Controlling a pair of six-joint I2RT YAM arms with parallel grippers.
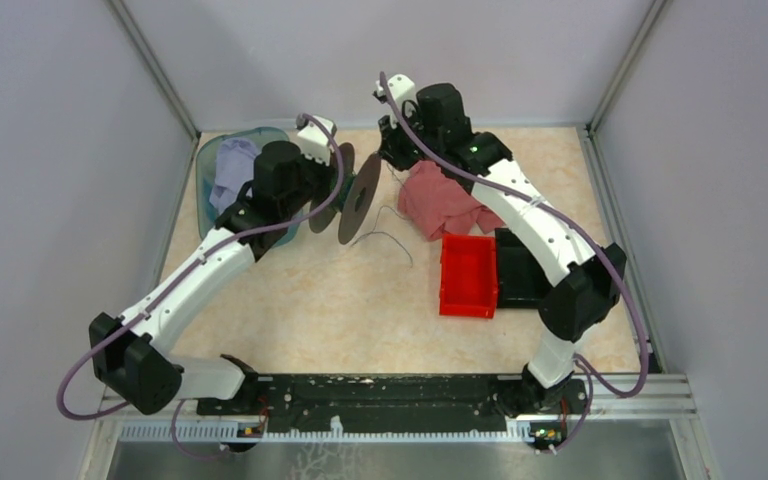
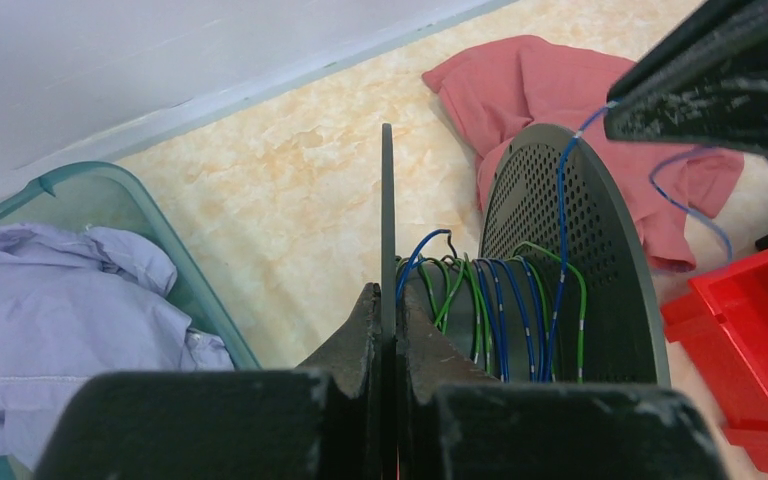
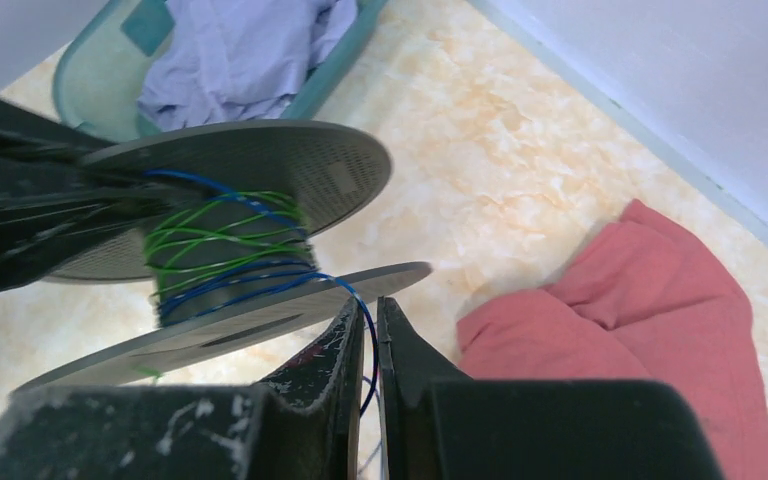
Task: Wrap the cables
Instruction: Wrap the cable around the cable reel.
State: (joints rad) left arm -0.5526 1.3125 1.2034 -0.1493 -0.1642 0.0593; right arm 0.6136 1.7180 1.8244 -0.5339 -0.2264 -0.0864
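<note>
Left gripper [image 2: 387, 300] is pressed together on the thin edge of one flange of the black spool [image 1: 358, 200]. It holds the spool off the table [image 1: 360, 320], axle roughly level, toward the far side and a little left of centre. Gripping the rim rather than the core leaves the channel between the two perforated discs free for winding. The cables [image 2: 500, 315], thin blue and green wires, already lie in several turns round that core. Right gripper [image 3: 368, 312] stands just right of the spool, its fingers drawn almost together with only a slit between them. A blue strand [image 3: 355, 295] runs from the core over the flange edge into that slit, so it looks pinched there. From the left wrist view the same strand rises fairly taut to those fingertips. That tension is probably the point: the right arm can lead the wire round while the left holds the spool steady. A loose tail [image 1: 390, 235] of wire trails on the table just near of the spool, so winding seems begun but unfinished. A red cloth [image 1: 440, 200] lies just right of the spool, a red bin [image 1: 468, 275] nearer, and a teal basket [image 1: 203, 175] of lilac fabric sits at the far left.
</note>
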